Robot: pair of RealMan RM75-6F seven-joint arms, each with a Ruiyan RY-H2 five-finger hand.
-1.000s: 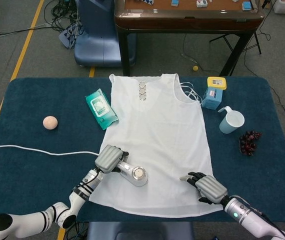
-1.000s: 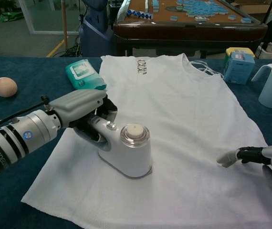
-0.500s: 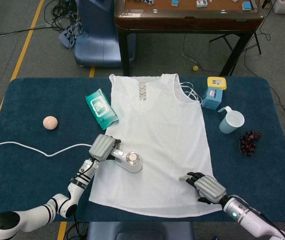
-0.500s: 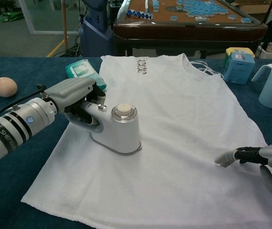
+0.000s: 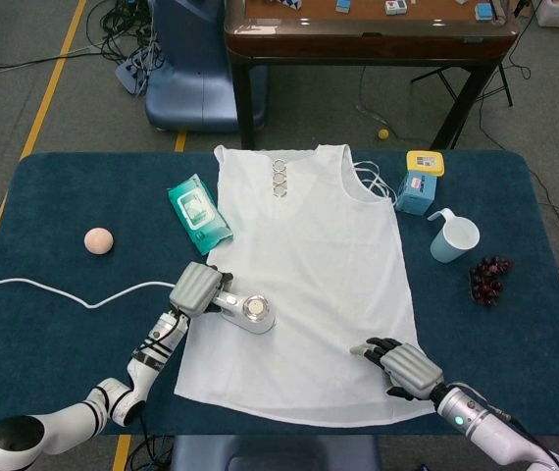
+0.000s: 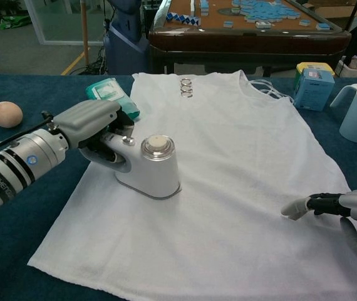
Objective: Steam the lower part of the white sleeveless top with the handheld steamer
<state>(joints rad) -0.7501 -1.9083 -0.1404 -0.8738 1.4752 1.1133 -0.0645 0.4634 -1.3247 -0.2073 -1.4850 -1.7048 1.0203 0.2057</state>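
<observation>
The white sleeveless top (image 5: 304, 275) lies flat on the dark blue table (image 5: 54, 196), neckline away from the robot, hem toward it. The left hand (image 5: 197, 288) grips the handle of the handheld steamer (image 5: 248, 313), fingers wrapped around it. The steamer sits base-down on the fabric, on the left side of the top and just inside its left edge, head pointing toward the middle of the garment. In the chest view the steamer (image 6: 148, 168) stands upright on the cloth with the left hand (image 6: 91, 125) closed on the handle behind it. A white cord (image 5: 64, 290) trails off across the table to the left.

On the far side, the right hand (image 5: 409, 367) rests on the lower right corner of the top, fingers spread and holding nothing, well apart from the steamer. In the chest view a pale fingertip of the right hand (image 6: 347, 213) touches the fabric.
</observation>
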